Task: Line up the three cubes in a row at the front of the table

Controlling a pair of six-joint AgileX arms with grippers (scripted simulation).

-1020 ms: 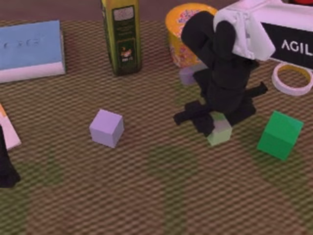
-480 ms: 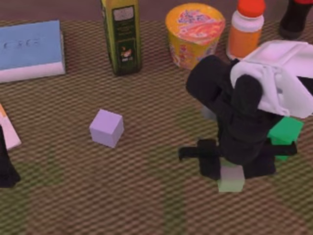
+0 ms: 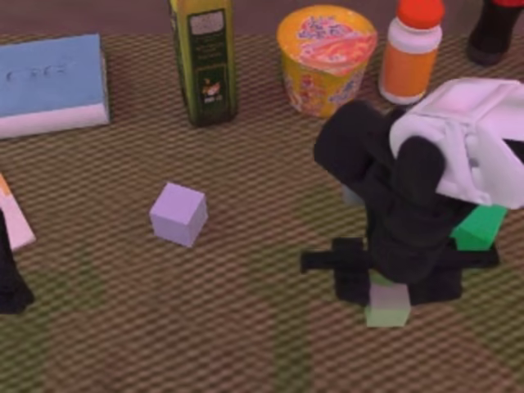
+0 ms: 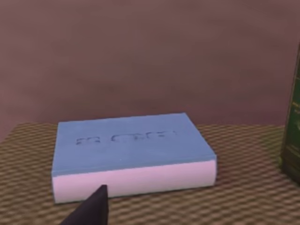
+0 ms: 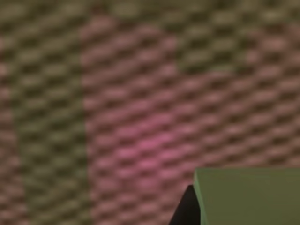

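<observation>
My right gripper is shut on the pale mint-green cube, holding it low over the table at the front right. In the right wrist view the mint cube fills the corner, with one dark fingertip against its side. The emerald-green cube stands just behind, partly hidden by my right arm. The lavender cube rests alone left of centre. My left gripper is parked open at the left edge; only one fingertip shows in its wrist view.
Along the back stand a flat blue-topped box, an olive-green bottle, a yellow noodle cup, an orange bottle with a red cap and a dark bottle. The blue-topped box faces the left wrist.
My right gripper carried the mint cube from the middle right toward the front, and has barely shifted over the last half second. The left arm has not moved.
</observation>
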